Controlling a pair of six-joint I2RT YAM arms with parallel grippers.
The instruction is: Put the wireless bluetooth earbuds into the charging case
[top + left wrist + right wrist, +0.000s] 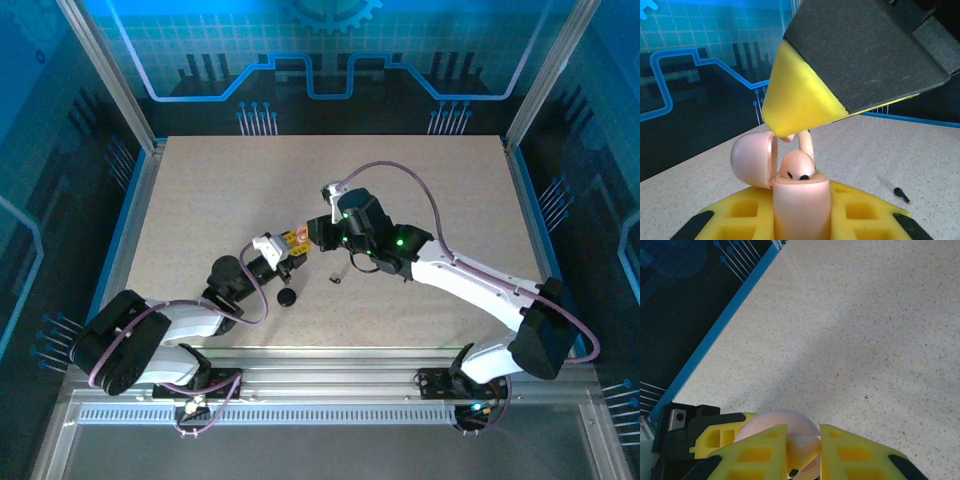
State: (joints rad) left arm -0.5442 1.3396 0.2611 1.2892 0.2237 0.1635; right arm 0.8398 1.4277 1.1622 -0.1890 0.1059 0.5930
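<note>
Tabletop [200, 200] is mostly bare speckled beige. The left arm [150, 335] and right arm [480, 280] reach in so their tips meet over the middle of it, almost nose to nose. Left gripper [801, 216] is clamped round the body of the pink charging case [801, 197], holding it with the opening facing up. My guess is that's so the case can't skid or tip while something gets pushed into it. Its lid [751, 162] is flipped back to one side, out of the way. Right gripper [804, 444] comes in from above, pinched tight on the second pink earbud [808, 144], stem pointing down toward the case. I can't tell whether the tip is in its slot yet. The first pink earbud [797, 167] sits in its well right beside it, so I'd call the pink pair half done. Gripping the bud by its head makes sense to me, since it leaves the stem free to slide in. Down on the table near the left arm there's the black case [287, 297] — can't tell from above if it's open — and a black earbud [333, 277] lying loose a bit to its right, neither being touched. Those look like the next job.
</note>
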